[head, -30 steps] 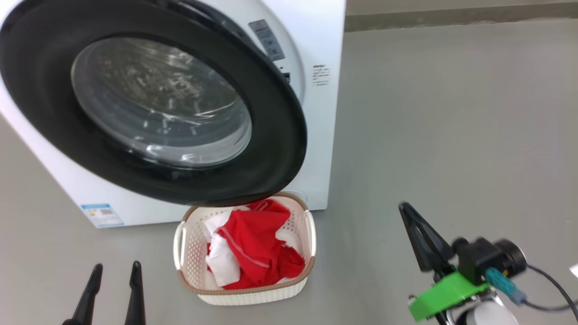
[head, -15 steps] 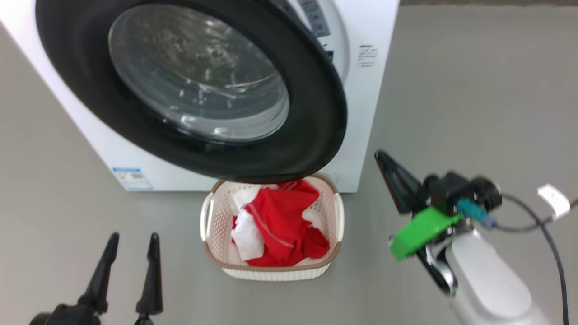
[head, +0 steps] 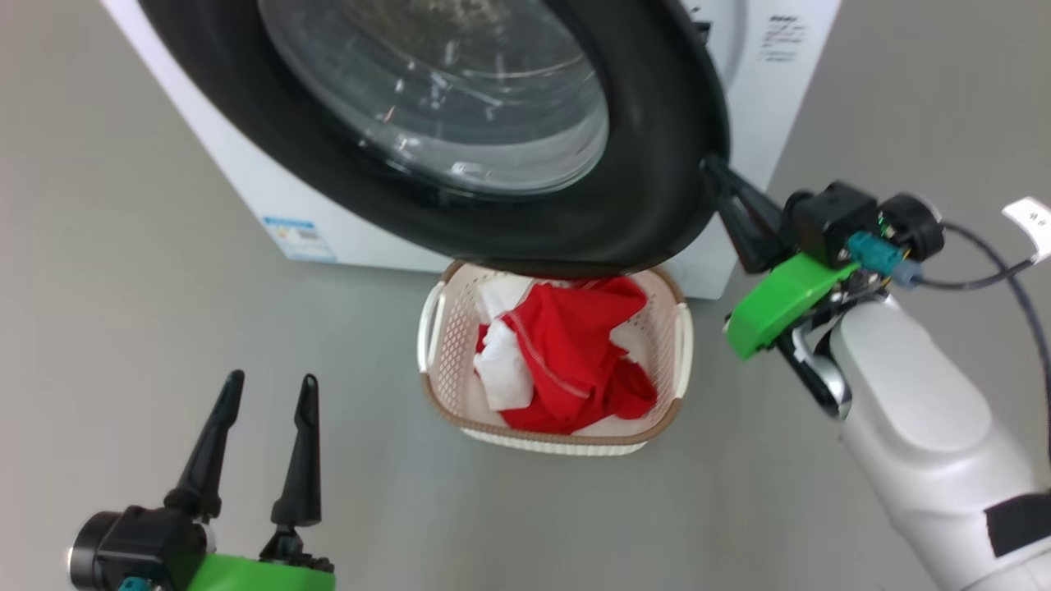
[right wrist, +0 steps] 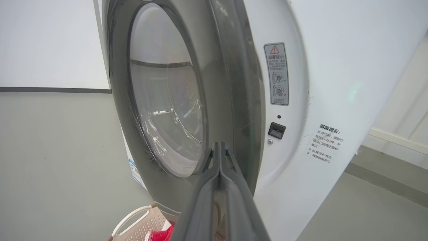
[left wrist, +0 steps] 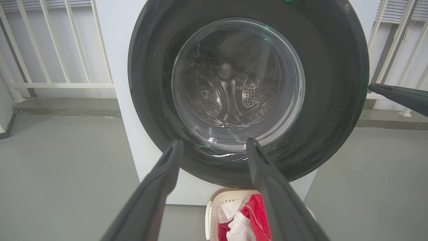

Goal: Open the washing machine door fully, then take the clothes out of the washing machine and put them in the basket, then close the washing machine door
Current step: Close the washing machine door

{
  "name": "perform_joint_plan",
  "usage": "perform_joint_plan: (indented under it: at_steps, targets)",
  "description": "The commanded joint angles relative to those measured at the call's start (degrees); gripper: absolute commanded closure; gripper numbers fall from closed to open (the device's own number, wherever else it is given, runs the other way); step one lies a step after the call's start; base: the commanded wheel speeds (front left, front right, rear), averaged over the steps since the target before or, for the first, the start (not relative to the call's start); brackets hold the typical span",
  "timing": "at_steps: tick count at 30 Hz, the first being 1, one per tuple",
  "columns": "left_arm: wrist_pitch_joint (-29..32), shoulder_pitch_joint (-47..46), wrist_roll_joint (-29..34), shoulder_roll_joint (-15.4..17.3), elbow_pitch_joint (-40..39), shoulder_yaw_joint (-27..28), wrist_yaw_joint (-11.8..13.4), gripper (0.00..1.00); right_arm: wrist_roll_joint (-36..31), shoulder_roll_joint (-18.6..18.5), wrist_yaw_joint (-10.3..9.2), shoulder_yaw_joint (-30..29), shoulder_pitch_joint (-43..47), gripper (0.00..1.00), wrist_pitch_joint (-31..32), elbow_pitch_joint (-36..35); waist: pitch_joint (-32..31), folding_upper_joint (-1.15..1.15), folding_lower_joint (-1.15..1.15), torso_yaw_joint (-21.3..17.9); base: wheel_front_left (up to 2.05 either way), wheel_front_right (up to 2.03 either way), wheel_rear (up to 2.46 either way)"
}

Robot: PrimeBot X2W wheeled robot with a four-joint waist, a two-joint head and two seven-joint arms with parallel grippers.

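On smooth grey floor (head: 123,287) is set a perforated cream plastic basket (head: 460,414) (red fabric clothes (head: 575,353) inside); left gripper (head: 273,379) is spread, right gripper (head: 713,164) clenched by the glossy black door (head: 649,205)

The washing machine door (head: 657,197) hides the far rim of the basket (head: 452,361), and its top is cut off.

Washing machine door (head: 649,172) takes up the top of the frame and hangs out over the basket (head: 566,439) at centre, which has red and white clothes (head: 575,353) piled in it. Right gripper (head: 713,166) has its fingers pinched together, tip right at the door's right rim. Left gripper (head: 273,376) sits lower left, fingers spread.
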Motion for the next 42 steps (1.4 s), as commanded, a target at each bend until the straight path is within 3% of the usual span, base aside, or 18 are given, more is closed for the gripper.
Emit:
perform_joint_plan:
  at_steps: [1,18,31,39,40,42]
  targets:
    - [-0.7,-2.0,0.1,0.4,-1.0,1.6,-0.3,0.00,0.5,0.3,0.35,0.6,-1.9,1.00,-0.4,-0.7,2.3,0.00,0.00,2.1,0.00,0.00,0.00]
    - [-0.7,-5.5,0.4,-0.1,-0.3,1.0,-1.3,0.00,0.4,-2.1,0.35,-2.3,-11.8,1.00,-0.4,3.0,7.6,0.00,0.00,4.3,0.00,0.00,0.00]
    - [-0.7,-8.4,0.1,-0.4,0.6,-0.1,-1.9,0.00,-2.2,-2.0,0.35,-7.1,-23.2,1.00,-0.4,13.0,11.4,0.00,0.00,5.7,0.00,0.00,0.00]
    - [-0.7,-8.5,0.0,-0.5,1.3,0.3,-2.0,0.00,-5.3,-0.1,0.35,-8.2,-23.4,1.00,-0.4,13.0,11.2,0.00,0.00,5.0,0.00,0.00,0.00]
    - [-0.7,-8.5,0.0,-0.5,1.3,0.5,-2.0,0.00,-5.4,0.2,0.35,-8.1,-23.1,0.98,-0.4,12.6,11.0,0.00,0.00,4.7,0.00,0.00,0.00]
    - [-0.7,-8.5,0.0,-0.5,1.2,1.0,-2.0,0.00,-5.4,0.8,0.35,-7.8,-22.4,0.77,-0.4,11.7,10.6,0.00,0.00,4.1,0.00,0.00,0.00]
